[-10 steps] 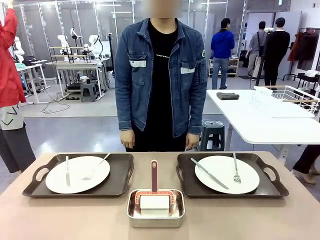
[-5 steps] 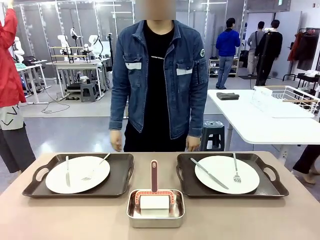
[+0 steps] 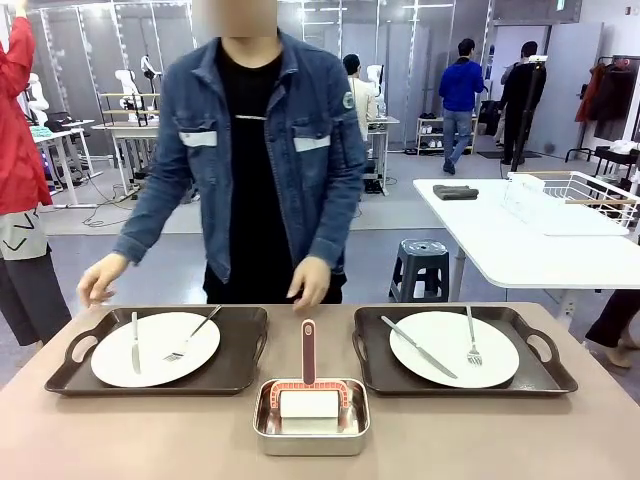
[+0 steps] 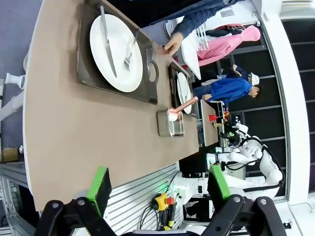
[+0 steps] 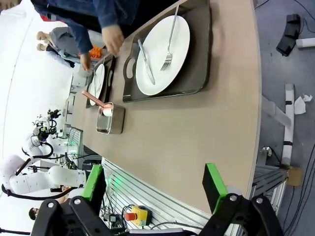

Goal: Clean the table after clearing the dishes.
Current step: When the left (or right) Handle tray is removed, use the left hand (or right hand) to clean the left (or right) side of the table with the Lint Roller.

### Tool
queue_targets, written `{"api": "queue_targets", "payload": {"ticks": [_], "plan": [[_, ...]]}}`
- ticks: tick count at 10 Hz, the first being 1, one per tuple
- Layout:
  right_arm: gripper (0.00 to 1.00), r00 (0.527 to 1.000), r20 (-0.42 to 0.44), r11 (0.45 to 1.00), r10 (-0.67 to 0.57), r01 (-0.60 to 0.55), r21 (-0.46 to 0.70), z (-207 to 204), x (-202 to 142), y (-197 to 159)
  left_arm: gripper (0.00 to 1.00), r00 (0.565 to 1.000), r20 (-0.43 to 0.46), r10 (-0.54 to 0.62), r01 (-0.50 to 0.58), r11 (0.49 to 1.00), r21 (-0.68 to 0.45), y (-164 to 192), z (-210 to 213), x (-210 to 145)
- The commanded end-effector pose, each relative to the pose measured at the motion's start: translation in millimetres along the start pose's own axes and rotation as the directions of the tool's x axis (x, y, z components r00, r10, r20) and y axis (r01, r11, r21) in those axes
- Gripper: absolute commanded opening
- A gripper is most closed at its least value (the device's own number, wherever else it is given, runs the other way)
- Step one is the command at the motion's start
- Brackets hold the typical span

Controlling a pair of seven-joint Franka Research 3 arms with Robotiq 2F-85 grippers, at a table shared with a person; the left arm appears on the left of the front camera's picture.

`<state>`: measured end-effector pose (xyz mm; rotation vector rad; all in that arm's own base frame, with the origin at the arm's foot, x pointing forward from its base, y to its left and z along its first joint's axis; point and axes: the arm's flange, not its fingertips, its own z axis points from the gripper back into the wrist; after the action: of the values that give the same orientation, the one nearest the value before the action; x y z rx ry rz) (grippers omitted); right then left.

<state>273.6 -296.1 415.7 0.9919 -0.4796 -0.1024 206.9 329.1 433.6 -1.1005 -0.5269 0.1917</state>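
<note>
On the tabletop (image 3: 480, 440), dishes (image 3: 155, 348) on trays (image 3: 240, 365) lying lengthwise left-to-right.
Left fingers (image 4: 100, 187), right fingers (image 5: 93, 186): spread, empty, well short of them.

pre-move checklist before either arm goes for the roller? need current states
1. Table cleared: not ok, left tray and right tray sit on it, loaded.
2. Person clear: not ok, person's hands are at the far edge by the left tray.
3. Left gripper open: ok.
4. Right gripper open: ok.
5. Roller free: ok, it lies in the steel pan, nothing touching it.
</note>
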Motion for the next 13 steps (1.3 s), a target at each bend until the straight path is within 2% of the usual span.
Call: {"api": "queue_targets", "payload": {"ticks": [1, 13], "plan": [[1.00, 1.000, 0.006, 1.000, -0.004, 0.004, 0.009, 3.5, -1.9, 4.3, 1.00, 1.000, 0.011, -0.013, 0.013, 1.000, -0.014, -2.1, 3.5, -2.9], [1.00, 1.000, 0.006, 1.000, -0.004, 0.004, 0.009, 3.5, -1.9, 4.3, 1.00, 1.000, 0.011, -0.013, 0.013, 1.000, -0.014, -2.1, 3.5, -2.9]]}}
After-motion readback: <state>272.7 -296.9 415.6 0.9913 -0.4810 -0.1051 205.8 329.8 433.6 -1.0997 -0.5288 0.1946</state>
